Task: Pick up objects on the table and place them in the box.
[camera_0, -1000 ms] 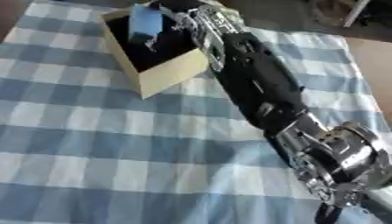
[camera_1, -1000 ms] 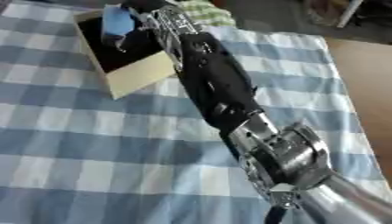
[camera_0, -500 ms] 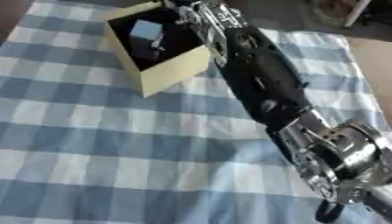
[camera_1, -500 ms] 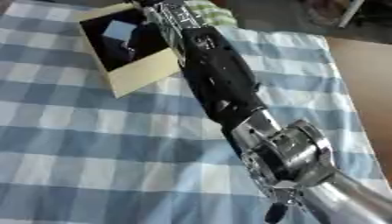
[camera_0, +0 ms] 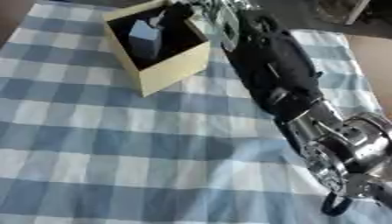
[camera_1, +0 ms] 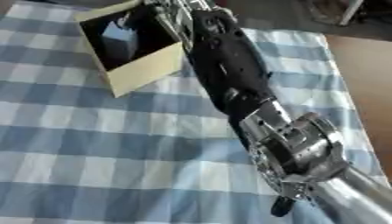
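We see the right hand [camera_0: 218,11] at the box [camera_0: 172,70] rim, blue block [camera_0: 144,37] inside, just left. We can't tell how its fingers stand.

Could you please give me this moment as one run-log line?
right hand: at box rim, fingers unclear | blue object: inside box | left hand: not in view | checked tablecloth

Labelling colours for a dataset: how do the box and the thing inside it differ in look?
The cream cardboard box is pale yellow outside with a dark interior; the light blue block is far smaller and stands inside, against that dark interior. Both look boxy with flat faces.
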Robot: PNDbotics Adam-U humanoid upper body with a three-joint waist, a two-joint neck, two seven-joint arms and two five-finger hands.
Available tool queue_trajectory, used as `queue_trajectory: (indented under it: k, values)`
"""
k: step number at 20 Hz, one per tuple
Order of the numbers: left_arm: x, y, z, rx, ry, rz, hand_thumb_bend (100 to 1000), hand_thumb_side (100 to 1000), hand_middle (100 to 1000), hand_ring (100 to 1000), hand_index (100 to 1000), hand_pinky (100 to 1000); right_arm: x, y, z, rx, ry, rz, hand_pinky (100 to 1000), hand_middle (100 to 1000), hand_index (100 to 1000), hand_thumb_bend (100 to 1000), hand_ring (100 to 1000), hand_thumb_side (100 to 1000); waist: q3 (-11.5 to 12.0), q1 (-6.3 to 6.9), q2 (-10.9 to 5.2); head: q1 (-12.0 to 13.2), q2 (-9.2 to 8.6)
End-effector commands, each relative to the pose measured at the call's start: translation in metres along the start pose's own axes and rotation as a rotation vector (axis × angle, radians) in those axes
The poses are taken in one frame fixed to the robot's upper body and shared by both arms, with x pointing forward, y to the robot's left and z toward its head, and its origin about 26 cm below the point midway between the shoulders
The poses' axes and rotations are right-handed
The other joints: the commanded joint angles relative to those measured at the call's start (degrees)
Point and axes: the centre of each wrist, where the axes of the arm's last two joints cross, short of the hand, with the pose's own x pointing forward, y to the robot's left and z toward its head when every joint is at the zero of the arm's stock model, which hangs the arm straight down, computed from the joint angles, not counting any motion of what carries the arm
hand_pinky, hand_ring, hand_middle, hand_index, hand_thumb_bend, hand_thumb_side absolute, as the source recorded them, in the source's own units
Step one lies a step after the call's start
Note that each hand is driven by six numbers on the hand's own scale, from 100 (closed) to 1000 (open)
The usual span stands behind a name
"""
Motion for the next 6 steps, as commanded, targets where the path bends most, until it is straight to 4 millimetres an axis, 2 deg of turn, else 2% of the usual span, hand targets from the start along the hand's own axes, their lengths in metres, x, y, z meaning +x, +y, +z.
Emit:
queue_trajectory:
  k: [1, 4, 6]
  values:
    - [0.004, 0.005, -0.003, 0.009, -0.02, -0.017, 286, 838, 724, 627, 791, 593, -0.008, -0.044, 0.015, -0.091, -0.044, 0.007, 833, 745, 965, 224, 857, 608, -0.5, 0.97, -1.64, 1.3, 0.82]
    - [0.004, 0.007, -0.003, 0.02, -0.024, -0.024, 287, 833, 722, 625, 791, 593, -0.016, -0.065, 0.035, -0.149, -0.093, 0.008, 815, 715, 915, 120, 832, 615, -1.5, 1.45, -1.79, 2.8, 1.39]
    - [0.004, 0.008, -0.003, 0.027, -0.027, -0.029, 288, 831, 721, 625, 790, 593, -0.02, -0.075, 0.051, -0.185, -0.126, 0.004, 808, 700, 895, 100, 817, 601, -2.0, 1.7, -1.77, 3.5, 1.75]
